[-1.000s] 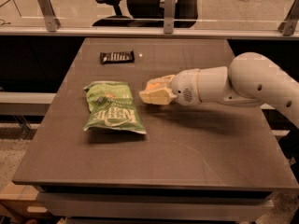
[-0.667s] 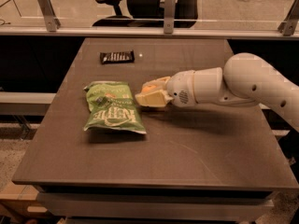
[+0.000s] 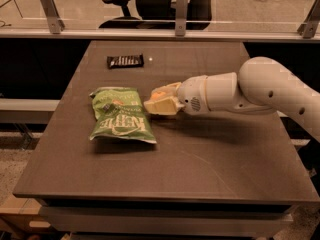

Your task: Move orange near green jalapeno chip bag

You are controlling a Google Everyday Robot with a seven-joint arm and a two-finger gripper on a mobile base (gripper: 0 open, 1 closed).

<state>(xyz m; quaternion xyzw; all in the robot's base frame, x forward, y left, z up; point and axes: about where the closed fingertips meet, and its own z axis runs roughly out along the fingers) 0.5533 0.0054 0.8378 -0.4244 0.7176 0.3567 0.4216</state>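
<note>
One gripper (image 3: 150, 101) opens around the smooth orange (image 3: 159, 96) beside the crinkled green chip bag (image 3: 120, 117)

table (image 3: 200, 174): dark brown top | green jalapeno chip bag (image 3: 120, 115): lies flat, 9 o'clock of centre | black candy bar wrapper (image 3: 125, 60): 11 o'clock, near far edge | gripper (image 3: 154, 102): over table, just beside bag's 3 o'clock, opening around orange (image 3: 159, 94)

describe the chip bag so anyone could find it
Left on the dark table lies the green jalapeno chip bag, just left of the gripper opening around the orange. It alone is bright green with white lettering; the wrapper behind it is small and black.
</note>
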